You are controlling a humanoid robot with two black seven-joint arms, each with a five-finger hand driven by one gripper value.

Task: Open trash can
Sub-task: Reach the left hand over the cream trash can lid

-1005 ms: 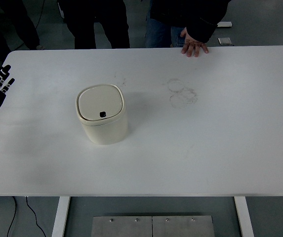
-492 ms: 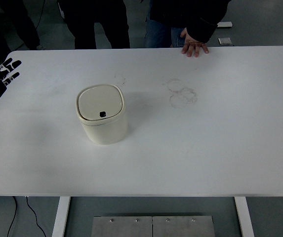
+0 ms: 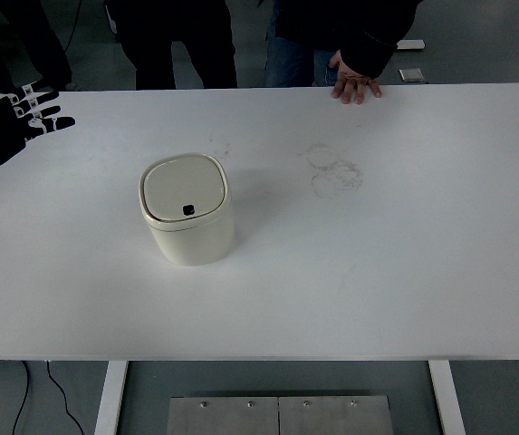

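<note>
Centrally placed, though shifted toward the left edge of the tabletop, stands the trash can, a cream, rounded-square container resting upright on the white surface. Its lid lies flat and closed, flush within the rim, with a small dark button near the lid's near edge. The left hand, black with white markings at the finger joints, hovers at the far left corner of the tabletop; its fingers are spread apart, point toward the right, and hold nothing. The hand is well apart from the trash can and touches nothing that can be seen. Faint grey ring-shaped smudges mark the tabletop between its centre and the far edge, to the right of the trash can. At the far edge, right of centre, a person's hand rests with its fingertips on the tabletop, emerging from a dark sleeve. Beyond the far edge stand dark-clothed legs of further persons on a grey floor. Below the near edge, white table legs and a black cable are visible.
</note>
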